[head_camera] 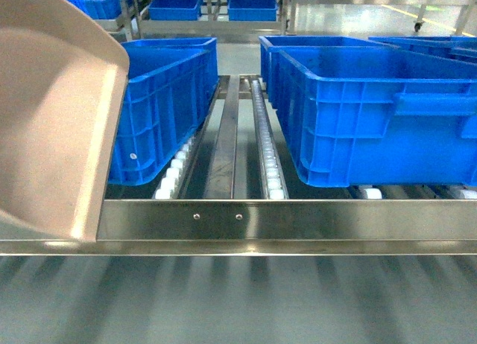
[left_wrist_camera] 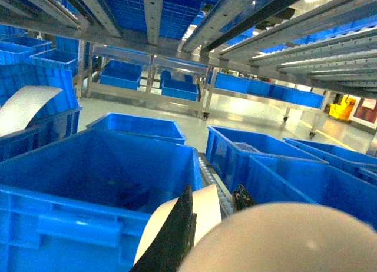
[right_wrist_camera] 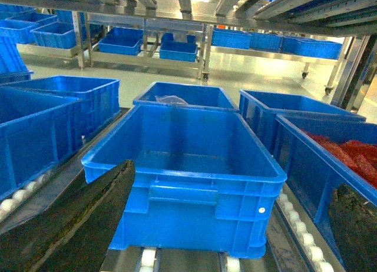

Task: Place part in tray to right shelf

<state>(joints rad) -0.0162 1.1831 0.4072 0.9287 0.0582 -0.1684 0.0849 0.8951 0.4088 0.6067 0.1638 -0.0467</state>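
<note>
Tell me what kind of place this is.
Probably a factory or warehouse parts store: steel flow racks with a shiny front rail and white roller tracks, rows of blue crates, and a polished floor.

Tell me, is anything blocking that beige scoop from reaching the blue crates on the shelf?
Nothing visible does. The part hangs at the left, over the right shelf's front rail, right beside the nearest blue crate. That crate looks open and mostly empty from the left wrist view.
</note>
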